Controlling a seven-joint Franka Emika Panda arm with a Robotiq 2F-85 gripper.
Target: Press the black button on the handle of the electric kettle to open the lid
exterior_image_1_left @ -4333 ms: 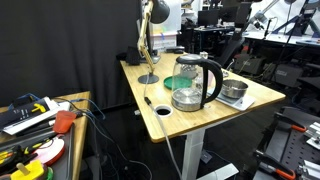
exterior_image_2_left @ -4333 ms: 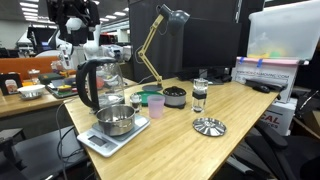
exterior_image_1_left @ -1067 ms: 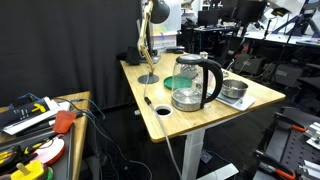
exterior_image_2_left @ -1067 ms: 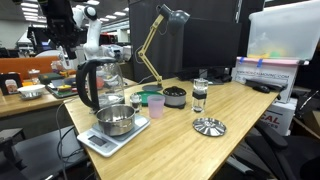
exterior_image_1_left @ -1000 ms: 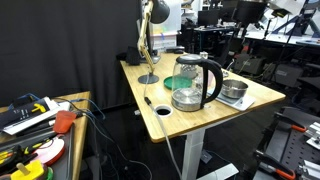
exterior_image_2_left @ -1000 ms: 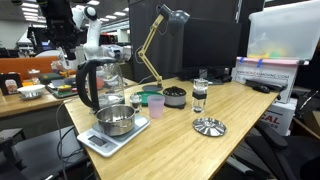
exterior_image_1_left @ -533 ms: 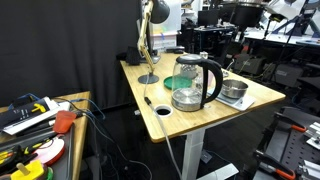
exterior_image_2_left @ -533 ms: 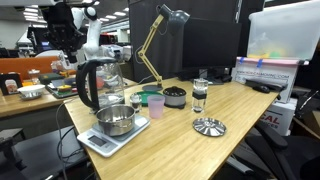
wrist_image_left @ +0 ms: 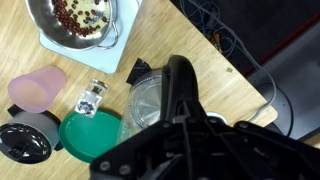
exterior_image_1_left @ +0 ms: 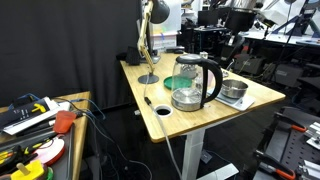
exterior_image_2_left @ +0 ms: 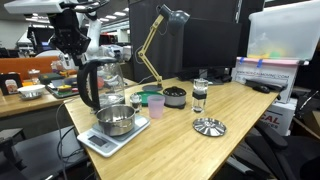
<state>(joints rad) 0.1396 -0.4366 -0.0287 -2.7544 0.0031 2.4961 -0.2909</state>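
Note:
The electric kettle (exterior_image_2_left: 104,84) stands on the wooden table, glass-bodied, its thick black handle (exterior_image_2_left: 82,86) towards the table's end. It also shows in an exterior view as the kettle (exterior_image_1_left: 195,82). My gripper (exterior_image_2_left: 73,50) hangs shut just above the top of the handle, holding nothing. In the wrist view the shut gripper (wrist_image_left: 192,118) points down beside the round closed lid (wrist_image_left: 148,106) and leaves the handle in view. The black button is hidden.
A steel pan of red beans (wrist_image_left: 75,18) sits on a white scale beside the kettle. A pink cup (wrist_image_left: 35,90), a small glass jar (wrist_image_left: 92,98) and a green bowl (wrist_image_left: 88,135) lie close by. A desk lamp (exterior_image_2_left: 160,30) stands behind.
The arm has come down and a little sideways, and the shut gripper now sits over the kettle's handle end. Kettle and lid have not moved.

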